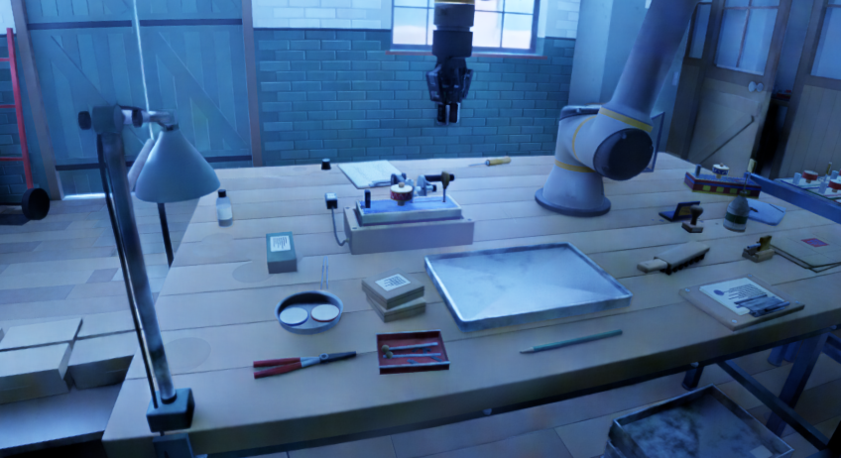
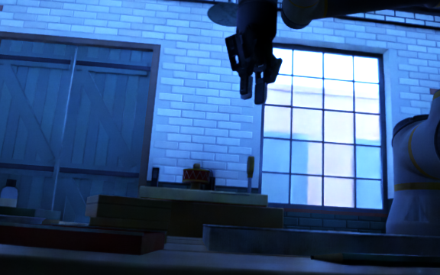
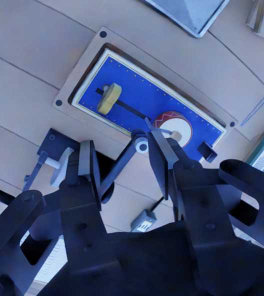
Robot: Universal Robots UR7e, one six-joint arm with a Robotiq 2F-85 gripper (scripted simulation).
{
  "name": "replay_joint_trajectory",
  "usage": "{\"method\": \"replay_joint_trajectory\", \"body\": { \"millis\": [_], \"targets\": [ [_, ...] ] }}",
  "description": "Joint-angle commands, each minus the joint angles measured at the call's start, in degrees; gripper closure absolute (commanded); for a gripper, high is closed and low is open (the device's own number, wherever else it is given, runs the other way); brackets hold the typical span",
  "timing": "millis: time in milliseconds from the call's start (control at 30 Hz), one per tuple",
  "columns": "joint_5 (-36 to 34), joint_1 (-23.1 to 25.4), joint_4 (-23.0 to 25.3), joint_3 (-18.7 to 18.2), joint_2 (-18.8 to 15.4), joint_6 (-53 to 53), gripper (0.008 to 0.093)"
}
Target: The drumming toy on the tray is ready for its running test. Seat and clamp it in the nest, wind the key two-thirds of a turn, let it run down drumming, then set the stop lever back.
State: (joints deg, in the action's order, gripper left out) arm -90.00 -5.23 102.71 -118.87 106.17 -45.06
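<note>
The clamp arm (image 3: 122, 163) beside the nest is partly hidden behind my fingers in the wrist camera. The drumming toy (image 1: 407, 205), a blue plate with a red-and-white drum (image 3: 174, 129) and a yellow winding key (image 3: 109, 98), sits in the nest block (image 1: 408, 228) on the bench. A small dark stop lever (image 3: 207, 151) stands at the plate's end near the drum. My gripper (image 1: 448, 116) hangs high above the toy, partly open and empty. The metal tray (image 1: 525, 283) in front of the nest holds nothing.
The nest block and its clamp handle (image 1: 444, 179) stand directly below me. The arm's base (image 1: 575, 188) rises to the right. Boxes (image 1: 393, 294), a dish (image 1: 309, 312), pliers (image 1: 301, 362), a red tray (image 1: 412, 352) and a lamp (image 1: 171, 165) occupy the near left.
</note>
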Motion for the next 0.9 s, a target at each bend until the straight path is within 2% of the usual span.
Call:
{"method": "replay_joint_trajectory", "body": {
  "millis": [0,467,867],
  "targets": [
    [0.0,0.0,0.0,0.0,0.0,1.6,0.0634],
    [0.0,0.0,0.0,0.0,0.0,25.0,0.0634],
    [0.0,0.0,0.0,0.0,0.0,36.5,0.0634]
  ]
}}
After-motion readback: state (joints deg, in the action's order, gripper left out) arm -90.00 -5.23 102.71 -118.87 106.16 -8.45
